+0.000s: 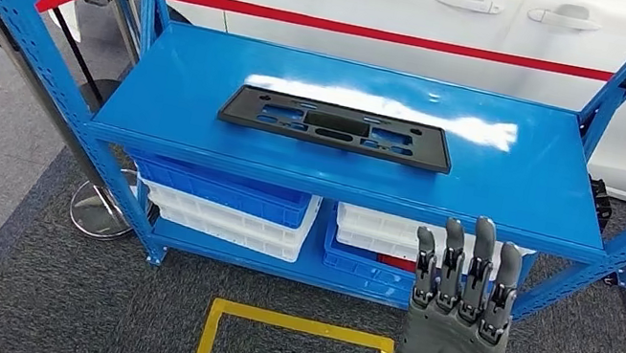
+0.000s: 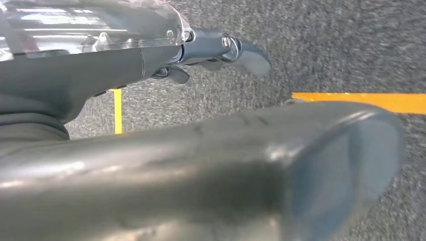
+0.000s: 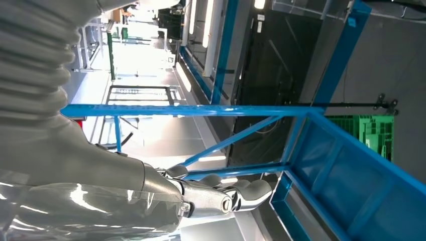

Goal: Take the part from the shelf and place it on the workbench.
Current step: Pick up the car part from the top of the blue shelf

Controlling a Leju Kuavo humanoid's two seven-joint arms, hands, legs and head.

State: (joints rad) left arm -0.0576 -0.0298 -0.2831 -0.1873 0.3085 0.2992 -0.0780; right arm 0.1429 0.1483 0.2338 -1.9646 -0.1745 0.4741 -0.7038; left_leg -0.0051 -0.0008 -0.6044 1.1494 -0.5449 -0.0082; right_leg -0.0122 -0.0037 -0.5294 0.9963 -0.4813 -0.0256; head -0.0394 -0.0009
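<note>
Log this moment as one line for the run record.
stage: reaching | flat black plastic part: untouched on blue metal shelf | right hand: raised, empty | left hand: hanging, empty

The part (image 1: 336,127) is lying flat on the shelf (image 1: 521,189), slightly left of its middle. Below that board, bins (image 1: 226,205) are sitting side by side on the lower level. The right hand (image 1: 459,304) is hovering before the shelf's front edge, right of the part and apart from it. A floor marking (image 1: 298,349) is lying before the shelf, left of the hand.
</note>
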